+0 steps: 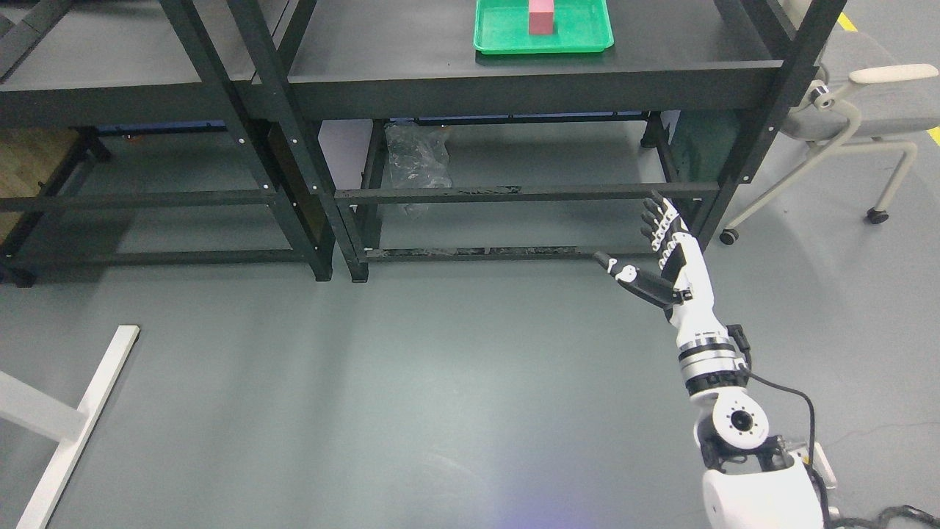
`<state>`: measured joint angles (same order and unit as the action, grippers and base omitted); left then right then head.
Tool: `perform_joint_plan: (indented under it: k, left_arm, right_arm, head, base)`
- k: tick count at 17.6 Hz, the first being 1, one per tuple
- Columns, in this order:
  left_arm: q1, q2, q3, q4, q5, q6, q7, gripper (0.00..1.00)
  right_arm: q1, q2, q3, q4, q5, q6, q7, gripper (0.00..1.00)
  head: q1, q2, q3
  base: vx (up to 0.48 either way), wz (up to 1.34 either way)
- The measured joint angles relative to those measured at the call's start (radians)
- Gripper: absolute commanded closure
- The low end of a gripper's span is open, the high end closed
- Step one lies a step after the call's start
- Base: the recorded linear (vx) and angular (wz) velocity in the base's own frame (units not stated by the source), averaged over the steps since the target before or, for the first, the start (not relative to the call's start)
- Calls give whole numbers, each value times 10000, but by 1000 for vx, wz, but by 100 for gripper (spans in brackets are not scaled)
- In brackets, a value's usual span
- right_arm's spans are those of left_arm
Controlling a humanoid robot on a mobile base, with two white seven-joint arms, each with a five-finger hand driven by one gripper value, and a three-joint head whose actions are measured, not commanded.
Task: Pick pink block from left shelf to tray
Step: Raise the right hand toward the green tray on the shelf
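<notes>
The pink block (pixel 541 18) stands upright inside the green tray (pixel 587 40), near the tray's middle, and the tray sits on the dark top shelf of the right-hand black shelf unit (pixel 514 88). A second black shelf unit (pixel 132 95) stands just beside it on the left, its top bare in the part that shows. The right hand (pixel 661 250) hangs well below and to the right of the tray, in front of the right-hand unit's lower crossbars, with its fingers (pixel 656 217) straight and spread and the thumb stuck out to the left; it holds nothing. Between that hand and the tray lies the front edge of the top shelf; the slanted black post at the unit's right corner is to the right of the fingers (the hand is near that post but not touching it). Behind the lower bars a crumpled clear plastic bag (pixel 417 158) lies on the floor. A grey office chair (pixel 866 110) on castors stands to the right of the shelves, and a white frame leg (pixel 81 419) slants across the lower left floor. No readable writing shows anywhere.
</notes>
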<state>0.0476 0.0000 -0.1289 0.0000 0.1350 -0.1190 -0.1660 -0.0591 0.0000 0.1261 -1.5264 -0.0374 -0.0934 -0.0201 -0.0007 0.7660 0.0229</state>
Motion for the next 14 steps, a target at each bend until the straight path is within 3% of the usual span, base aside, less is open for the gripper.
perform_joint_plan:
  k: [14]
  left_arm:
    - [0,0,11,0,0,-1,0,0]
  right_arm:
    - [-158,0,-86,43,-188,19,-247,0]
  head:
    - [0,0,0]
  base:
    - [0,0]
